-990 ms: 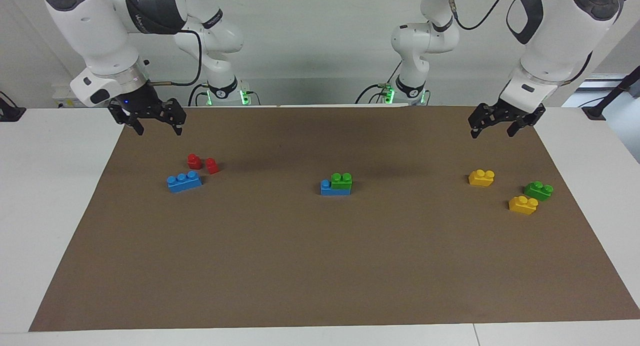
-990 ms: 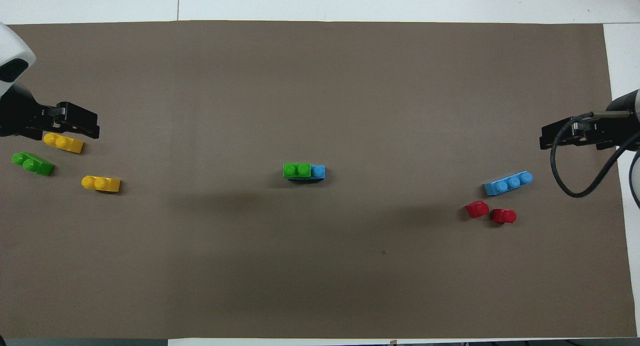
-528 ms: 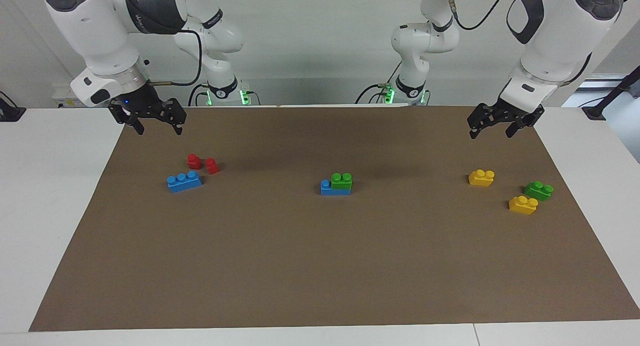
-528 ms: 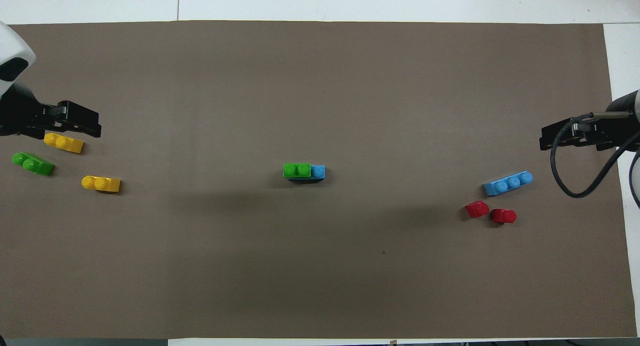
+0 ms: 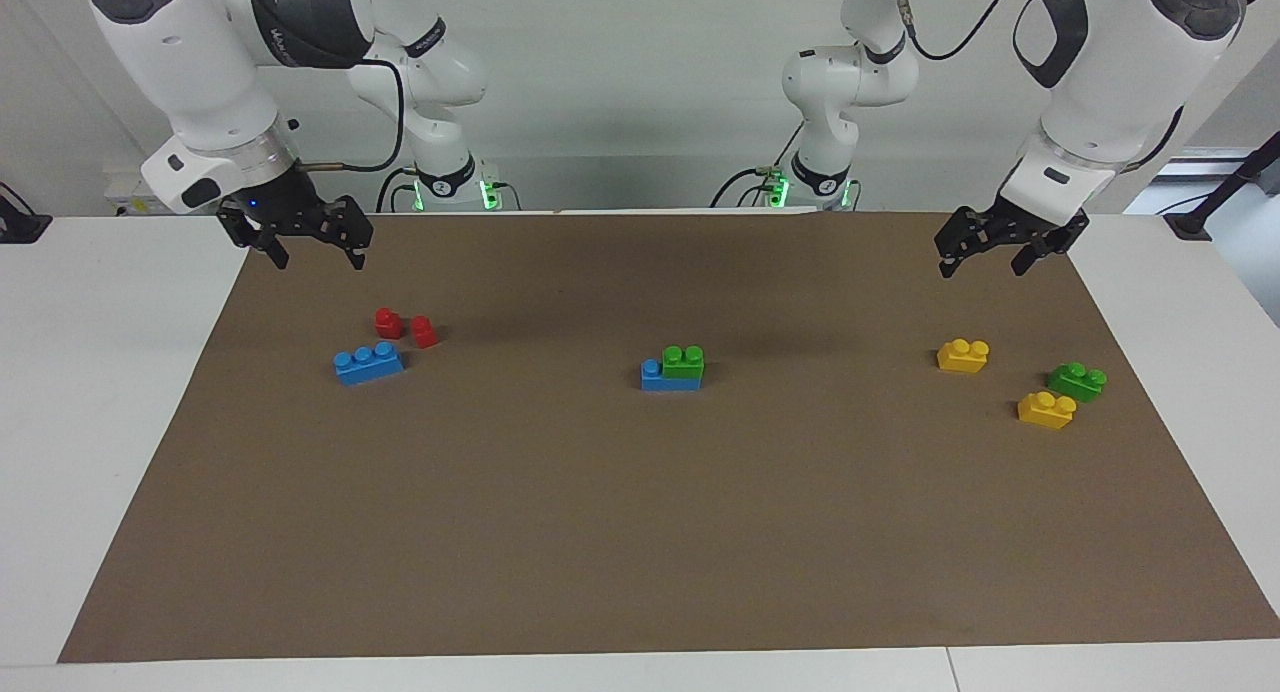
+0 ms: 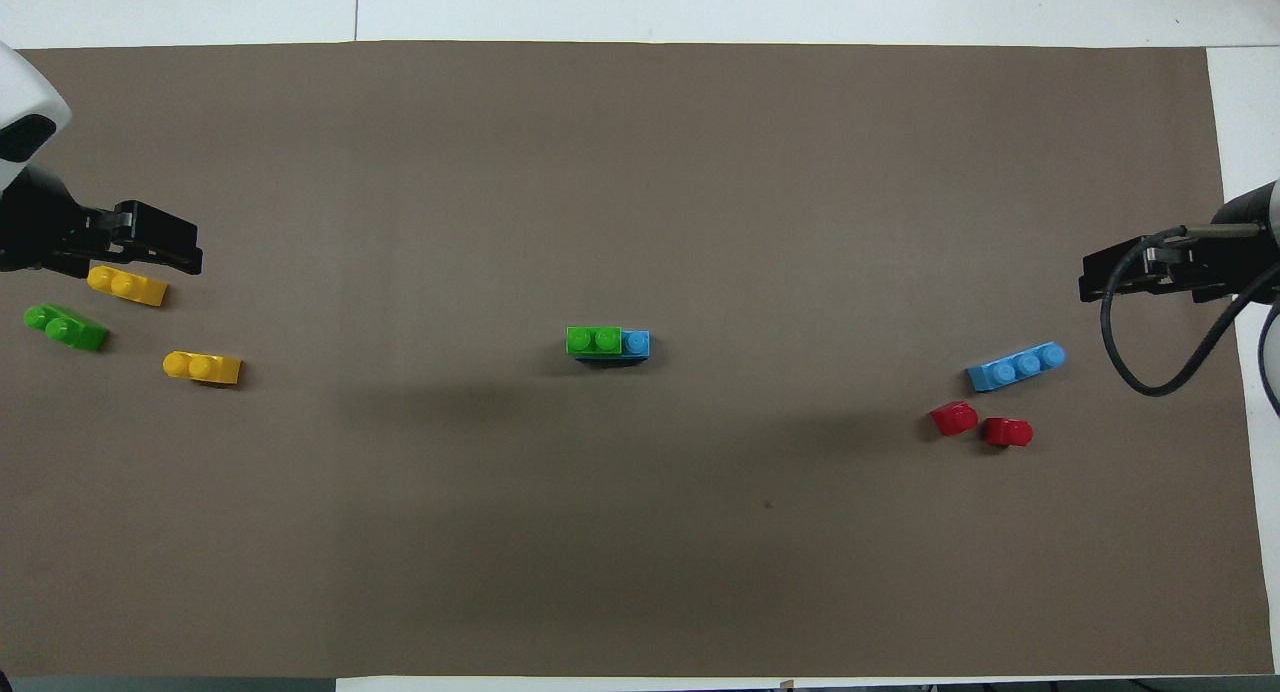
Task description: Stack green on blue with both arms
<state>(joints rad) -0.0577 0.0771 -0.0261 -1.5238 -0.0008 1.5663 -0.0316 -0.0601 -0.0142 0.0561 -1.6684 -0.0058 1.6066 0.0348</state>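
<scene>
In the middle of the brown mat (image 5: 640,532) on the bench (image 5: 100,392), the green brick (image 5: 684,362) sits on top of the blue brick (image 5: 668,376). It covers two of the three studs, and the stud toward the right arm's end stays bare.

A second blue brick (image 5: 368,362) lies flat at the right arm's end of the mat. In the overhead view, two red bricks (image 6: 980,425) are at about 7 o'clock from it, near but not touching it.

At the left arm's end a second green brick (image 5: 1077,381) lies just beside one yellow brick (image 5: 1046,409). Another yellow brick (image 5: 963,355) is a little apart from them, nearer to the robots.

The right gripper (image 5: 313,254) hangs in the air over the mat's corner, its fingers spread open and holding nothing. The left gripper (image 5: 984,260) hangs over the corner at its own end, also with the fingers open and empty. Both are well apart from the stack.
</scene>
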